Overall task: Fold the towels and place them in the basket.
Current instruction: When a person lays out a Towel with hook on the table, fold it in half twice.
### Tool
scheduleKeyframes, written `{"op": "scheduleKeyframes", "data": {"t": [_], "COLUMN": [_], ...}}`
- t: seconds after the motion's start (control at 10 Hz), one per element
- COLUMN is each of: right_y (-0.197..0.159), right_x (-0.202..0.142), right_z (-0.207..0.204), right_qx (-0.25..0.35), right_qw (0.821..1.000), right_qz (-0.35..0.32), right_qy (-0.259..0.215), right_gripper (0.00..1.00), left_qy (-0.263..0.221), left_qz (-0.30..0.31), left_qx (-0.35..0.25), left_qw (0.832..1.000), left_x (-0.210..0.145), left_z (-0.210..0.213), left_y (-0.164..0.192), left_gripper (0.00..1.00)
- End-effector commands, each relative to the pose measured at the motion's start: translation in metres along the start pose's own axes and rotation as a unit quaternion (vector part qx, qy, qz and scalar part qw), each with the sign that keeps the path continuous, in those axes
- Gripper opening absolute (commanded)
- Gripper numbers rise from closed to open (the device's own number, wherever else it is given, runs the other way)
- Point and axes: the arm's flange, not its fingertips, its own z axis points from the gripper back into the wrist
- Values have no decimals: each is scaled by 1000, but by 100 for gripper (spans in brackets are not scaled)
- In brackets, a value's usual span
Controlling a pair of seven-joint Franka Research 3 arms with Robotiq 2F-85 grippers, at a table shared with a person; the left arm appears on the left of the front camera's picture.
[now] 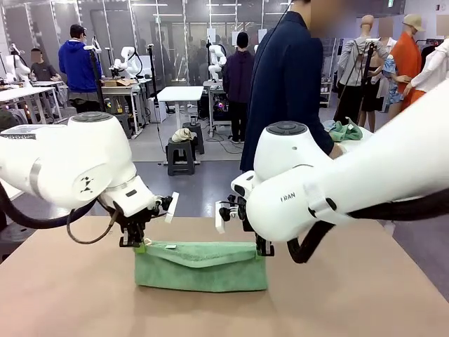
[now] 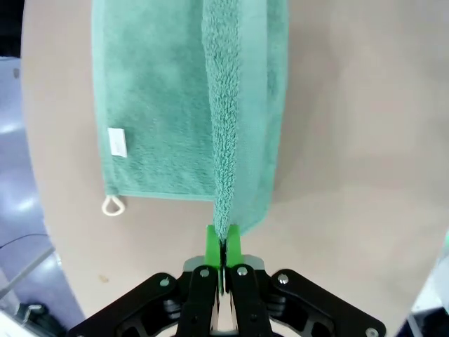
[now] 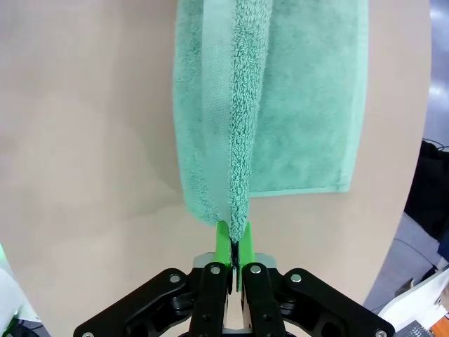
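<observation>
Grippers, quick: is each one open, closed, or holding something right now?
Left gripper: closed, pinching one end of the towel.
Right gripper: closed, pinching the towel's other end.

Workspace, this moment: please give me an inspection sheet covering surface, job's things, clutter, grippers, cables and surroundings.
Surface: tan table, with the towel's lower part resting on it.
Job's things: one mint-green towel, top edge lifted and sagging between the grippers; white label and loop near one corner.
Clutter: nothing seen.
Grippers: left gripper and right gripper each shut on a towel corner.
Cables: black cable loops under the left arm, off the towel.
Surroundings: person in a dark jacket at the far side.
</observation>
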Motion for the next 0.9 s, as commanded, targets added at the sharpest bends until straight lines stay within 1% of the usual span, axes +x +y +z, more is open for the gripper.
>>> {"op": "scheduleKeyframes", "data": {"t": [0.0, 0.4, 0.6, 0.7, 0.8], "right_y": [-30, -73, -85, -89, -96], "right_x": [1, -7, -9, -7, -6], "right_z": [-7, -38, -57, -65, -74], "right_qx": [11, 12, 11, 4, -6], "right_qw": [1000, 1000, 1000, 999, 999], "right_qz": [14, 5, 25, 40, 37], "right_qy": [1, 17, 11, 0, 3], "right_gripper": [5, 5, 5, 5, 5], "left_qy": [12, 28, 25, 18, 18], "left_qz": [-2, 30, 37, 30, 33], "left_qx": [-18, -16, -16, -17, -7], "left_qw": [1000, 999, 999, 999, 999], "left_x": [3, -2, -6, -7, -8], "left_z": [-11, -34, -46, -53, -63], "left_y": [36, 81, 92, 96, 101], "left_gripper": [4, 4, 4, 4, 4]}}
